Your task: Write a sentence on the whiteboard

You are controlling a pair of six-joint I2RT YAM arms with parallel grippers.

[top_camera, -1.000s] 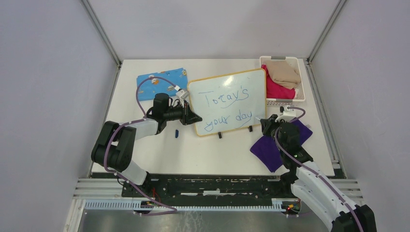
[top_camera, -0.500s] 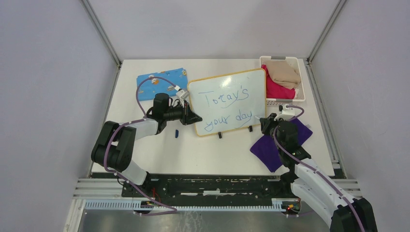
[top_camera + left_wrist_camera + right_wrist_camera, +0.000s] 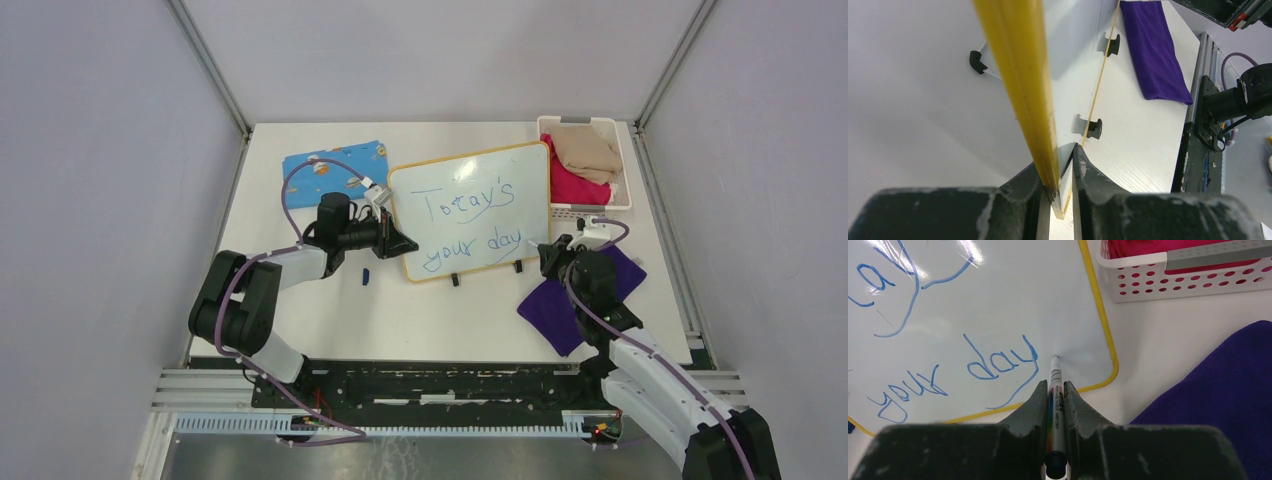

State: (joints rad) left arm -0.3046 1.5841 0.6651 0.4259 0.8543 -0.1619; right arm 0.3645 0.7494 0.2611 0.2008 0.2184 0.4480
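The whiteboard [image 3: 470, 210], white with a yellow rim, lies tilted mid-table. On it the sentence [image 3: 470, 222] reads "Today's your day" in blue, two lines; "your day" [image 3: 955, 372] shows in the right wrist view. My left gripper [image 3: 403, 243] is shut on the whiteboard's left edge; the yellow rim [image 3: 1023, 85] runs between its fingers [image 3: 1093, 172]. My right gripper [image 3: 547, 258] is shut on a white marker [image 3: 1055, 400], whose tip rests on the board [image 3: 998, 300] just right of "day", near the lower right corner.
A purple cloth [image 3: 570, 300] lies under my right arm. A white perforated basket [image 3: 592, 212] with pink and beige cloths stands at the back right. A blue patterned cloth [image 3: 335, 162] lies behind my left arm. A small blue cap [image 3: 366, 276] sits near the left gripper.
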